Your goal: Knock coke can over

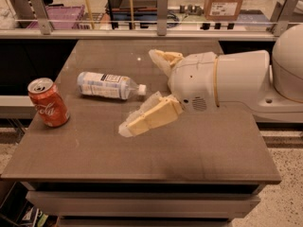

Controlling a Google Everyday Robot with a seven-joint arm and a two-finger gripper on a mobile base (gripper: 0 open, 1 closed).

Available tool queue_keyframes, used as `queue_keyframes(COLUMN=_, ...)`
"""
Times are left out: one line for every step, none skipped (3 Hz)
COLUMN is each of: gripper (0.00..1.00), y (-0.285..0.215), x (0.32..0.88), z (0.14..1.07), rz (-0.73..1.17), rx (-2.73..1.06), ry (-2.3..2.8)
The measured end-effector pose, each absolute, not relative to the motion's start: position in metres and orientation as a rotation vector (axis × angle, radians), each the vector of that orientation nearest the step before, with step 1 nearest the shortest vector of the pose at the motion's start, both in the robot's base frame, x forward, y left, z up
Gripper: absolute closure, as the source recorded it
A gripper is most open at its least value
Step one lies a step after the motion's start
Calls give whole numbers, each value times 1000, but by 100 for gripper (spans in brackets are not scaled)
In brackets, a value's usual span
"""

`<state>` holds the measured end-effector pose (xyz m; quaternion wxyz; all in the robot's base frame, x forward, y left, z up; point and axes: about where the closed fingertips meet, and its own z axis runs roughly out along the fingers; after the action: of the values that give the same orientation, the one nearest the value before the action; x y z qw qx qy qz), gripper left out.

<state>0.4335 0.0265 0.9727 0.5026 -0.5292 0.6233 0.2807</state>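
Note:
The coke can (47, 102), red-orange with white script and a silver top, stands upright near the left edge of the brown table (199, 150). My gripper (137, 92) hangs over the middle of the table, well to the right of the can and not touching it. It is open, with one cream finger (163, 59) at the back and the other (149, 119) at the front, both pointing left. It holds nothing.
A clear plastic bottle with a white label (106, 85) lies on its side between the can and the gripper, its cap close to the fingers. A railing (161, 27), a cardboard box (222, 4) and a purple crate (47, 18) stand behind the table.

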Motion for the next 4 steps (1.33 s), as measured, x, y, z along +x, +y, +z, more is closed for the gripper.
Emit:
queue_keyframes(gripper=0, y=27, x=433, z=973, rz=678, rx=-1278, ry=1506)
queue_keyframes(gripper=0, y=42, x=439, z=961, rz=720, rx=-1303, ry=1489)
queue_keyframes(gripper=0, y=63, x=448, z=944, rz=774, rx=-1297, ry=1448)
queue_keyframes(gripper=0, y=85, x=457, z=935, rz=816, rx=-1274, ry=1400)
